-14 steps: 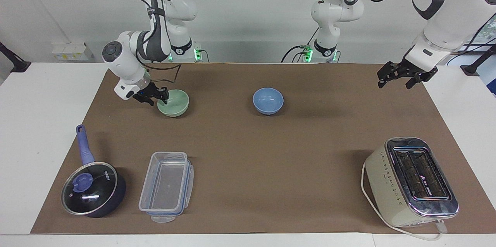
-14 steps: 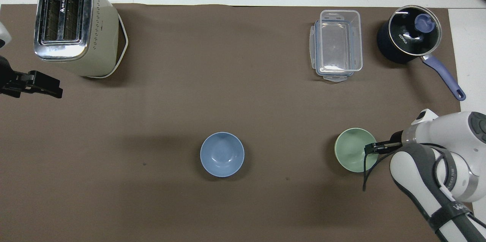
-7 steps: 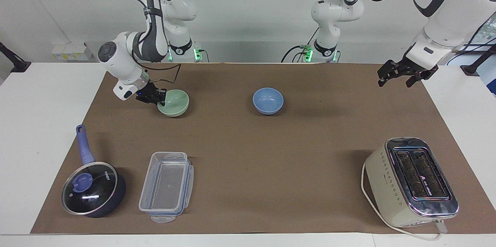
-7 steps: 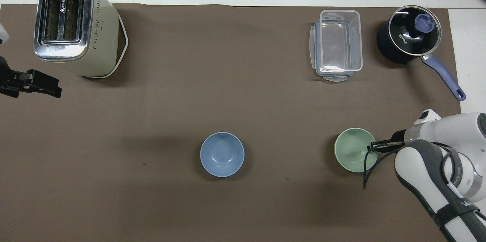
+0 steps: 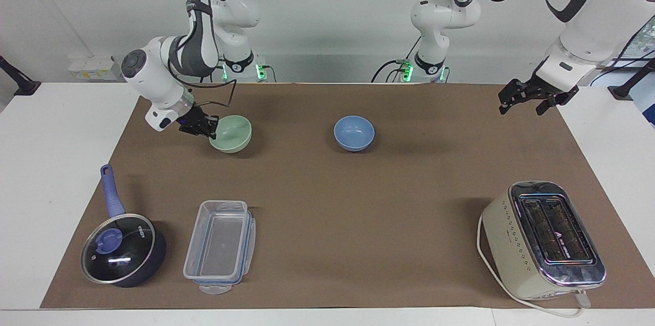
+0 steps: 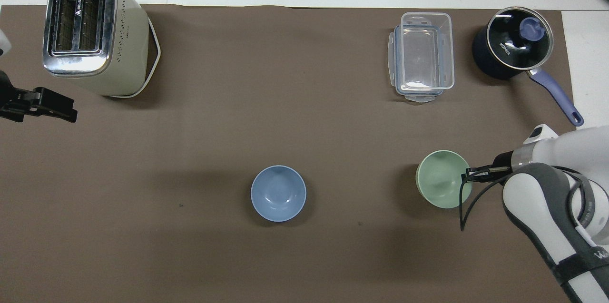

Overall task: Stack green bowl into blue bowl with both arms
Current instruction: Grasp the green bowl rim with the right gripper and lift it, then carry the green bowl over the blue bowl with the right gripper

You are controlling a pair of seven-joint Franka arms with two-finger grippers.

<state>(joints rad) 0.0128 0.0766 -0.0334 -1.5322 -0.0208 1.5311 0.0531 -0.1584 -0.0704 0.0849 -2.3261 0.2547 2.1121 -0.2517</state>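
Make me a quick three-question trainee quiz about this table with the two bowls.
1. True or false: the right end effector is shut on the rim of the small pale mint-green glossy bowl.
2. What lies in the small periwinkle-blue glossy bowl? A) a spoon B) nothing C) the green bowl
3. Which appliance stands toward the left arm's end of the table?

Key: 1 true; 2 B; 3 the cream two-slot toaster.

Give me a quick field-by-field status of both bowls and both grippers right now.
green bowl: tilted, lifted off the mat by its rim, toward the right arm's end
blue bowl: upright on the mat, mid-table, empty
right gripper: shut on the green bowl's rim
left gripper: open, waiting over the mat's edge at the left arm's end
stacking: not yet done
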